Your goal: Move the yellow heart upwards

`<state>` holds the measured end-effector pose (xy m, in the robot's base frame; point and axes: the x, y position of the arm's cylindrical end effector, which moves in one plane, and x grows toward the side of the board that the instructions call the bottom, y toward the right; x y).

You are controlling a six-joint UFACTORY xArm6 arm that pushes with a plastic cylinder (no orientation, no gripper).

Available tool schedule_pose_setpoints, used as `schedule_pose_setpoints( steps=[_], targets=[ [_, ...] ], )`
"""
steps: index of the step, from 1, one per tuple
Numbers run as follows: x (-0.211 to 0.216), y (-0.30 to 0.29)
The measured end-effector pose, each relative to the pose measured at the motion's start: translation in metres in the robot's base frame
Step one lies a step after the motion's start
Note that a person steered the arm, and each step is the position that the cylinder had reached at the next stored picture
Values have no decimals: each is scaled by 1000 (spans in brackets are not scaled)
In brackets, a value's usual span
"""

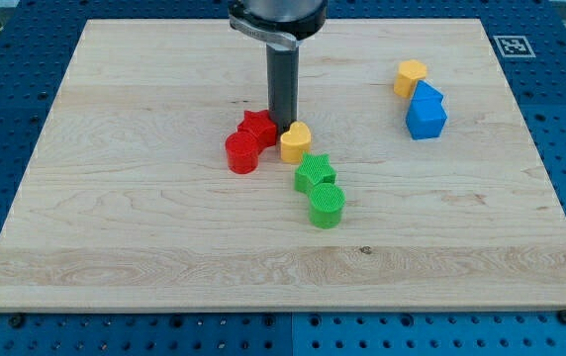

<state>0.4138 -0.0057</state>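
The yellow heart (296, 142) lies near the middle of the wooden board (115, 218). My tip (283, 126) stands just above the heart's upper left edge, touching or nearly touching it, between the heart and the red star (257, 127). A red cylinder (242, 153) sits just below and left of the red star. A green star (315, 172) lies just below and right of the heart, with a green cylinder (327, 206) below it.
At the view's upper right a yellow hexagon block (410, 77) sits above two blue blocks (426, 111) that touch each other. A fiducial marker (513, 44) is at the board's top right corner. Blue perforated table (6, 109) surrounds the board.
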Motion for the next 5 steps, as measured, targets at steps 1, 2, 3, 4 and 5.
schedule_pose_setpoints(
  steps=[1,2,3,4,5],
  targets=[
    [16,-11],
    [28,-19],
    [41,-20],
    [56,-20],
    [59,-8]
  ],
)
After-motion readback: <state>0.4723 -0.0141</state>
